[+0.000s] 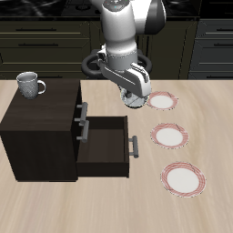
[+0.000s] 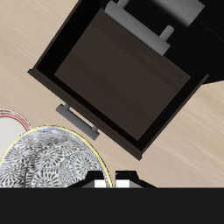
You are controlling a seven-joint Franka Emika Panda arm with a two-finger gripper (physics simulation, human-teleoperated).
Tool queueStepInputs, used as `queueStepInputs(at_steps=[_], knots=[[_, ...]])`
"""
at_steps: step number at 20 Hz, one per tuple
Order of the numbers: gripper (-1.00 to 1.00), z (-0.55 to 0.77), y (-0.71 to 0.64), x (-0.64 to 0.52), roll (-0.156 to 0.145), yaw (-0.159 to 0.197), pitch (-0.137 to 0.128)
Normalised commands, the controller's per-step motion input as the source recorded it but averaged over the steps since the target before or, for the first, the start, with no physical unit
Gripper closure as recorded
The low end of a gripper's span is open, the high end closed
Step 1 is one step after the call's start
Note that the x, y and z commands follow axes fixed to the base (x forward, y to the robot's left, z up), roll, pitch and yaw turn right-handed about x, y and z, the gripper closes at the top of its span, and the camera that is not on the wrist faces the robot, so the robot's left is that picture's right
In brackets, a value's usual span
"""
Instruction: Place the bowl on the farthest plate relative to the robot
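Jaws [image 1: 136,96]: we see them clenched on the bowl's rim; in the wrist view the two fingertips [image 2: 103,182] sit at the bowl's edge, one pad each side of it.
Bowl [image 1: 136,99]: held up off the surface, w/ the speckled inside [image 2: 48,161] showing to the wrist cam; nearly as wide as the rearmost plate. In the exterior view it hangs beside the cabinet's top corner, near the rearmost plate, not touching it as far as we can tell.
Robot [image 1: 127,36]: white-and-grey arm bent fwd over the surface, wrist tilted down toward the bowl.
Plates: three alike, white w/ pink-red striped rims, in a rough line on the pale wood surface [image 1: 109,205]. Rearmost plate [image 1: 164,101] lies just beside the held bowl; middle plate [image 1: 169,136] is nearer the front edge; farthest plate [image 1: 183,178] lies closest to the front edge, well apart from the bowl. All three lie bare. A sliver of one striped rim [image 2: 10,115] peeks past the bowl in the wrist view; we can't tell which plate.
Cabinet [image 1: 41,136]: dark, stands on the surface beside the plates; top drawer shut w/ grey handle [image 1: 82,111], lower drawer [image 1: 107,146] pulled out, inside looks bare [image 2: 118,70].
Mug [image 1: 30,84]: grey, handled, upright on the cabinet top, well apart from the bowl.
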Motion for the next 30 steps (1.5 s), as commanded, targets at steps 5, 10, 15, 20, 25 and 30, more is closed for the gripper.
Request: queueStepInputs(at_steps=[5,10,15,20,25,30], knots=[[1.0,0.3,0.28,0.03,0.041,0.241,0.03],[1.0,0.36,0.26,0.11,0.012,0.304,0.029],[1.0,0.42,0.25,0.07,-0.006,0.25,-0.008],[1.0,0.25,0.25,0.14,-0.006,0.241,0.029],[1.0,0.12,0.16,0.14,-0.016,0.143,0.027],[1.0,0.02,0.17,0.26,-0.032,0.127,0.012]])
